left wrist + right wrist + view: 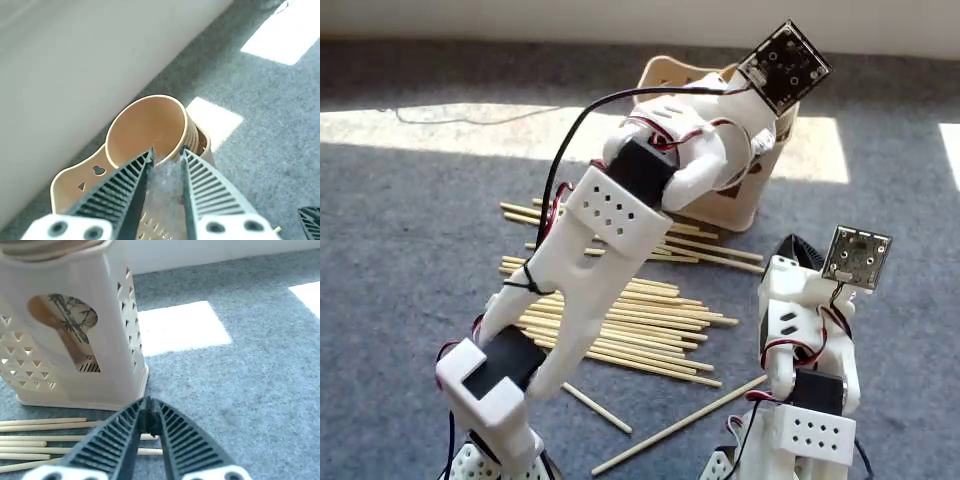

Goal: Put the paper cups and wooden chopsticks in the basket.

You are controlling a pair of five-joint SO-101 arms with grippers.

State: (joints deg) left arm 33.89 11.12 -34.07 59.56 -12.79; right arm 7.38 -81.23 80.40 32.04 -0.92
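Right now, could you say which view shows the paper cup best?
Left wrist view: it looks into the open paper cup. In the high view an arm covers it; the right wrist view catches a cup rim.

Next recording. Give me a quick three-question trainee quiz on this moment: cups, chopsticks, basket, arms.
1. True or false: the right gripper has its jaws shut on nothing.
2. Relative to the basket, where do the wooden chopsticks lie?
A) inside it
B) on the carpet beside it
C) leaning upright against its wall
3. Fill in: just past the left gripper, at the top of the basket, sits a ____.

Key: 1 true; 2 B; 3 paper cup.
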